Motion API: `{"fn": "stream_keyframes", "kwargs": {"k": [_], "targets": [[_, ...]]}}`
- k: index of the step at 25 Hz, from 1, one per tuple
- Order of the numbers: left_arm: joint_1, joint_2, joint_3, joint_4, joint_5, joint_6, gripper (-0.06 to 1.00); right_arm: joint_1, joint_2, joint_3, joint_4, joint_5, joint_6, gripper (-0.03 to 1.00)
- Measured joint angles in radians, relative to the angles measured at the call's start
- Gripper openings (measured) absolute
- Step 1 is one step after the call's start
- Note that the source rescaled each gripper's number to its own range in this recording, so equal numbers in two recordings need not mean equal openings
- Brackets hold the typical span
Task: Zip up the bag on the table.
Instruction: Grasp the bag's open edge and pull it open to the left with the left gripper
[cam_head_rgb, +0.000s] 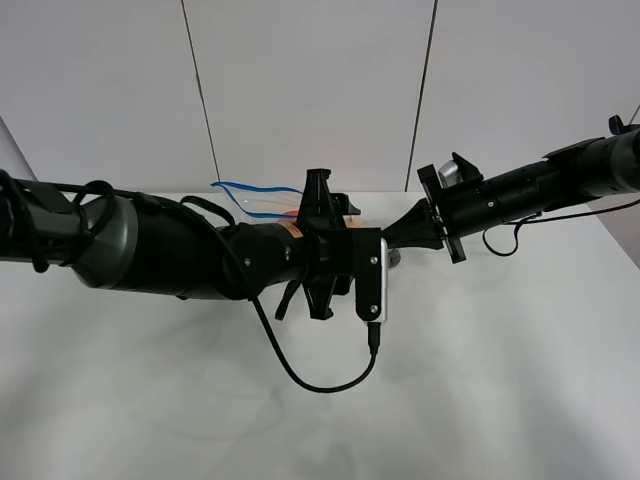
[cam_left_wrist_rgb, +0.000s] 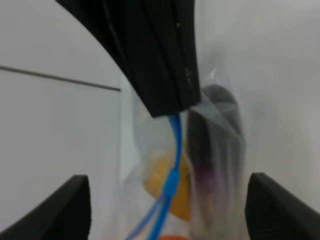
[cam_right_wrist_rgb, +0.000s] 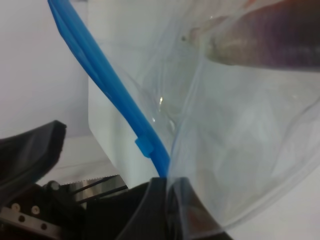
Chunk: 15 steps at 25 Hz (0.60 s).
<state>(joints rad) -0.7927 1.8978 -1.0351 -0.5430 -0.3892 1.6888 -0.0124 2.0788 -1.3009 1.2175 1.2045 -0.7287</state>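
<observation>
The clear bag (cam_head_rgb: 250, 202) shows behind my left arm near the far edge of the white table (cam_head_rgb: 500, 380); its blue zipper strip (cam_head_rgb: 240, 188) gapes there. My right gripper (cam_head_rgb: 400, 238) is shut on the zipper edge; in the right wrist view its tips (cam_right_wrist_rgb: 167, 195) pinch the strip just past the blue slider (cam_right_wrist_rgb: 145, 146). My left gripper (cam_head_rgb: 335, 245) is open, its fingers (cam_left_wrist_rgb: 70, 207) wide on either side of the bag (cam_left_wrist_rgb: 220, 125) without touching it. The slider (cam_left_wrist_rgb: 171, 182), an orange item (cam_left_wrist_rgb: 157, 177) and a purple item (cam_right_wrist_rgb: 280, 35) show through the plastic.
A black cable (cam_head_rgb: 320, 385) loops from my left wrist camera (cam_head_rgb: 372, 280) down over the table. A white panelled wall (cam_head_rgb: 310, 80) stands right behind the table's far edge. The two arms meet close together at the middle.
</observation>
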Motion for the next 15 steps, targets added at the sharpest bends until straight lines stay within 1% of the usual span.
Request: {"fn": "stream_keyframes", "kwargs": {"k": [1, 3, 5, 8, 10, 15], "targets": [[0.0, 0.0, 0.0, 0.033, -0.025, -0.024, 0.81, 0.0, 0.0, 0.0, 0.0, 0.0, 0.0, 0.0], [0.0, 0.0, 0.0, 0.09, -0.062, -0.077, 0.75, 0.0, 0.0, 0.0, 0.0, 0.0, 0.0, 0.0], [0.0, 0.0, 0.0, 0.151, -0.07, -0.137, 0.7, 0.0, 0.0, 0.0, 0.0, 0.0, 0.0, 0.0], [0.0, 0.0, 0.0, 0.219, -0.069, -0.209, 0.67, 0.0, 0.0, 0.0, 0.0, 0.0, 0.0, 0.0], [0.0, 0.0, 0.0, 0.239, -0.068, -0.229, 0.66, 0.0, 0.0, 0.0, 0.0, 0.0, 0.0, 0.0], [0.002, 0.0, 0.0, 0.244, -0.068, -0.239, 0.66, 0.0, 0.0, 0.0, 0.0, 0.0, 0.0, 0.0]]}}
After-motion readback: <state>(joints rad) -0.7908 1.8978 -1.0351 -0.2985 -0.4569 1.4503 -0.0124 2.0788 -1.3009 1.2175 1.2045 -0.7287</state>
